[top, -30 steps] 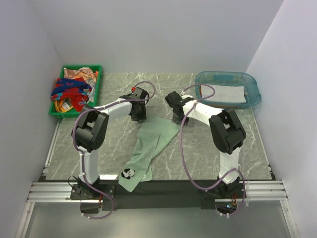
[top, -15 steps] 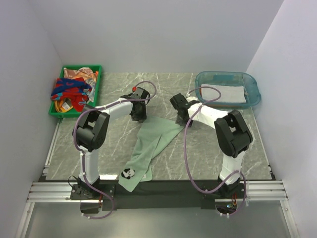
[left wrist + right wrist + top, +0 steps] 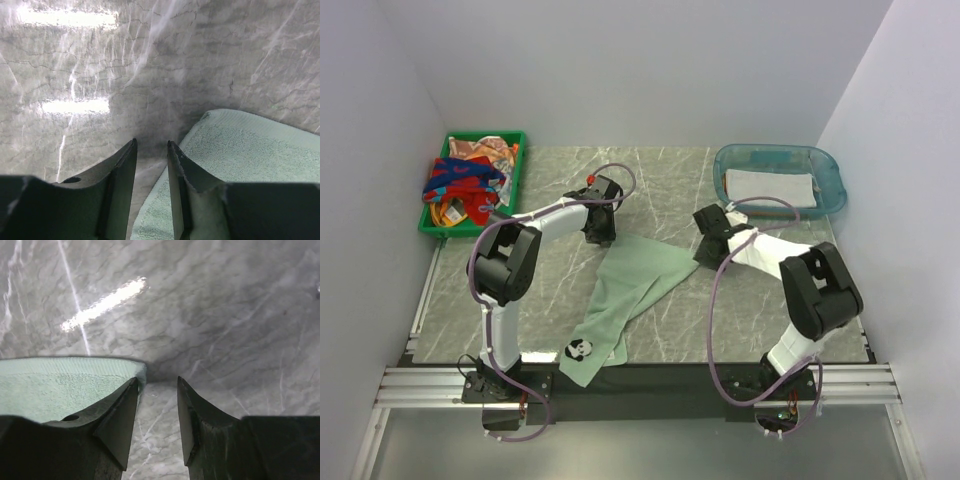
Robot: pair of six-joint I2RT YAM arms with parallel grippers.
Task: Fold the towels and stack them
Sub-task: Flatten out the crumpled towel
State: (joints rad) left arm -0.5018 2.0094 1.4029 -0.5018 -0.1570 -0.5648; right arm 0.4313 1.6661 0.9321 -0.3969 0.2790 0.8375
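A sage green towel [image 3: 640, 280] lies spread on the marble table, and its panda print [image 3: 578, 350] hangs over the near edge. My left gripper [image 3: 603, 238] stands low at the towel's far left corner. In the left wrist view that gripper [image 3: 151, 143] is open by a narrow gap; its right finger is over the green towel [image 3: 250, 150], whose edge runs under the gap. My right gripper [image 3: 706, 250] is at the far right corner. Seen from its wrist, it [image 3: 157, 379] is open, its left finger over the towel's corner [image 3: 60, 385] and bare marble between the jaws.
A green tray [image 3: 485, 134] at the back left holds a heap of red, blue and orange towels [image 3: 465, 180]. A clear blue tub [image 3: 835, 190] at the back right holds a folded whitish towel [image 3: 770, 187]. White walls close in the table.
My right arm has swung to the right and a little nearer, and the towel's far right corner now lies further right. The left arm has stayed put.
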